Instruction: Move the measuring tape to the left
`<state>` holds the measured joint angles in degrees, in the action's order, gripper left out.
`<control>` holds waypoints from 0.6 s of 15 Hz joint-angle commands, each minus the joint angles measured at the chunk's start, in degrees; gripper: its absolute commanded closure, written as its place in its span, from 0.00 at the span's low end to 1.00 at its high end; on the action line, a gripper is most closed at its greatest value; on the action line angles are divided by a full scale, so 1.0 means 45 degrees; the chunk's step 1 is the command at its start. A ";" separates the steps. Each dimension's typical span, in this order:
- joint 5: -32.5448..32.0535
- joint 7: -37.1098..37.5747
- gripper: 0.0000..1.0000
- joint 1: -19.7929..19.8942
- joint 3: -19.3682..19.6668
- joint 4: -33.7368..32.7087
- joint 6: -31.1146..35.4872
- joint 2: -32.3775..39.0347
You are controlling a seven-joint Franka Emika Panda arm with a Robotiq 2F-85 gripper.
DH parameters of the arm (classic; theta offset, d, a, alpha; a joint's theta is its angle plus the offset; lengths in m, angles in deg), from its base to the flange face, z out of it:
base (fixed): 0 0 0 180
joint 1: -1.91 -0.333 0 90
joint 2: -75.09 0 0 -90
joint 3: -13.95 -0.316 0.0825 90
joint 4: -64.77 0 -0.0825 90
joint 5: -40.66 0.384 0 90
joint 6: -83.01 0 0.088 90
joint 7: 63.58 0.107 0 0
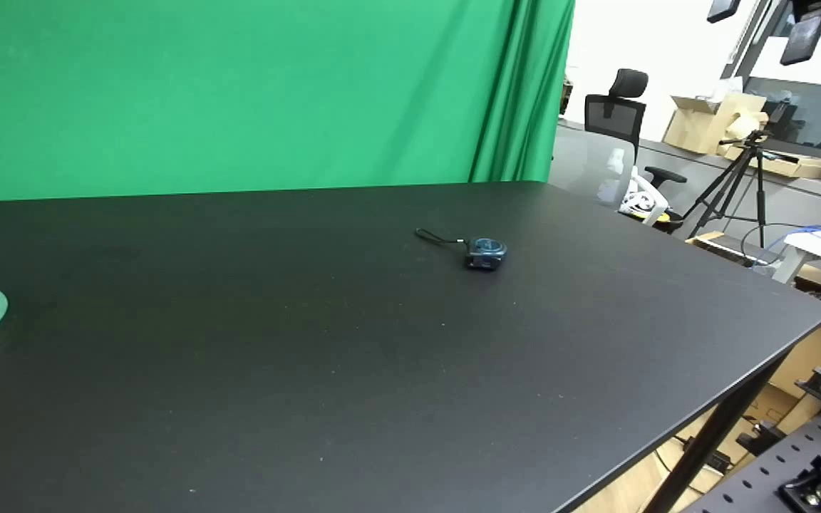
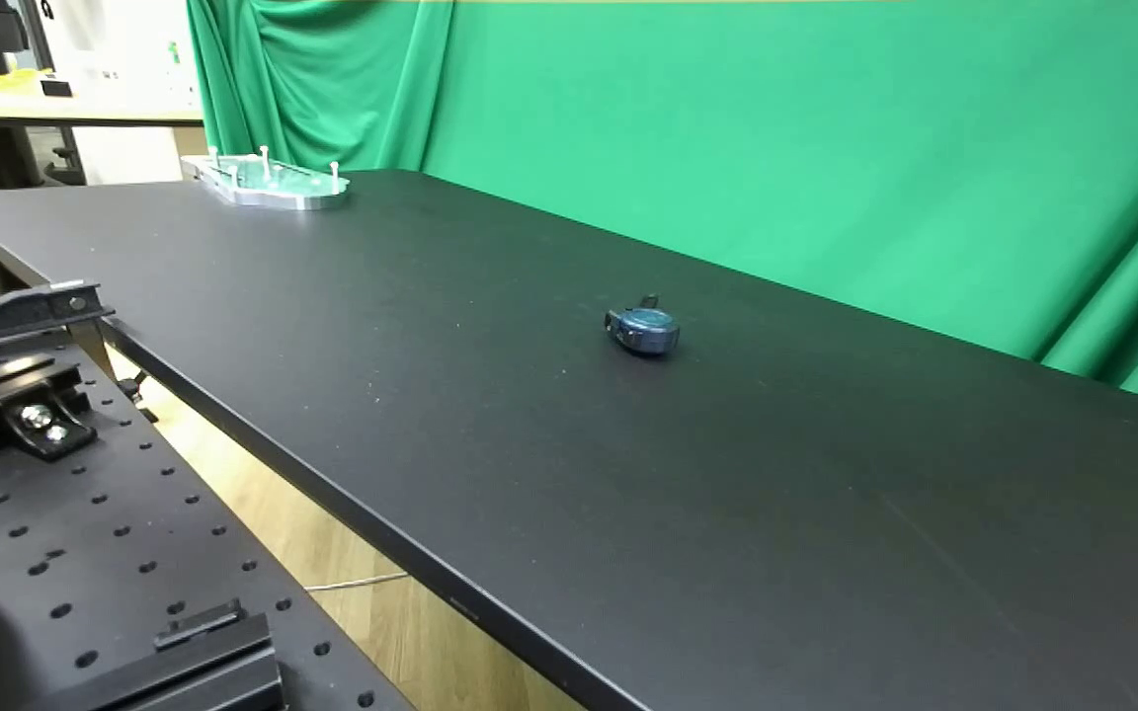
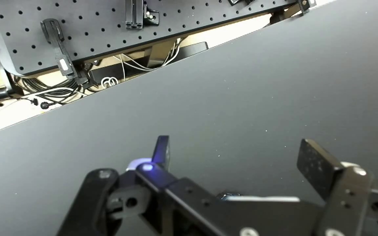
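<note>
The measuring tape, a tiny dark blue-black rounded case, lies flat on the black table (image 1: 296, 370). It shows in both exterior views (image 1: 485, 254) (image 2: 646, 331). Its thin dark strap loops out to its left in an exterior view. In the wrist view the tape doesn't show. My gripper (image 3: 235, 144) is wide open with nothing between its fingers, above the table and apart from the tape. Its fingertips (image 1: 760, 32) also show at the top right corner of an exterior view, high up.
A green curtain (image 1: 239, 92) hangs along the table's far side. A clear plate with upright pegs (image 2: 273, 188) sits at a table end. A perforated metal base (image 2: 134, 553) with rails lies beyond the table's near edge, across a gap. Cables (image 3: 51, 91) lie below.
</note>
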<state>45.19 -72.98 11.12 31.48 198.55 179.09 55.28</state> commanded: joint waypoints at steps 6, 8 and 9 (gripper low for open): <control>-0.0282 -0.0152 0.00 0.0046 -0.0672 -0.0351 0.2589 0.1925; -0.0404 -0.0246 0.00 -0.0047 -0.0929 -0.0418 0.3817 0.2885; -0.0554 -0.0261 0.00 -0.0088 -0.1081 -0.0430 0.4450 0.3387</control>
<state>44.20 -73.84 11.12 28.20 198.76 193.92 63.94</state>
